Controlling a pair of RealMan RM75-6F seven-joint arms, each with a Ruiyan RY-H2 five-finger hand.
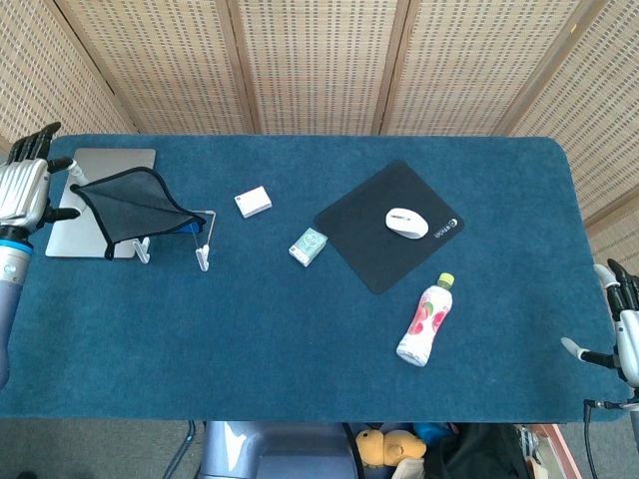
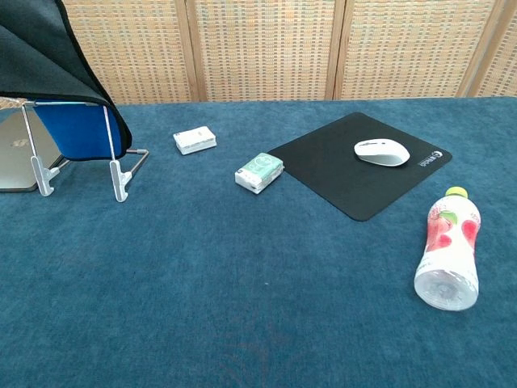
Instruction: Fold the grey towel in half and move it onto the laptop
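Note:
The grey towel [image 1: 132, 205] with its dark hem hangs stretched in the air at the far left. One end drapes over a wire stand [image 1: 203, 254]. My left hand [image 1: 22, 187] pinches the other end at the table's left edge. Under the towel lies the shut silver laptop [image 1: 112, 160], also seen in the chest view as the laptop [image 2: 14, 158]. There the towel [image 2: 44, 52] fills the top left corner and shows its blue underside [image 2: 81, 136]. My right hand [image 1: 624, 324] hovers off the table's near right corner, fingers apart and holding nothing.
On the blue table cloth [image 1: 250, 329] lie a white box [image 1: 253, 202], a green packet [image 1: 309, 245], a black mouse pad [image 1: 389, 225] with a white mouse [image 1: 407, 223], and a pink bottle [image 1: 425, 320] on its side.

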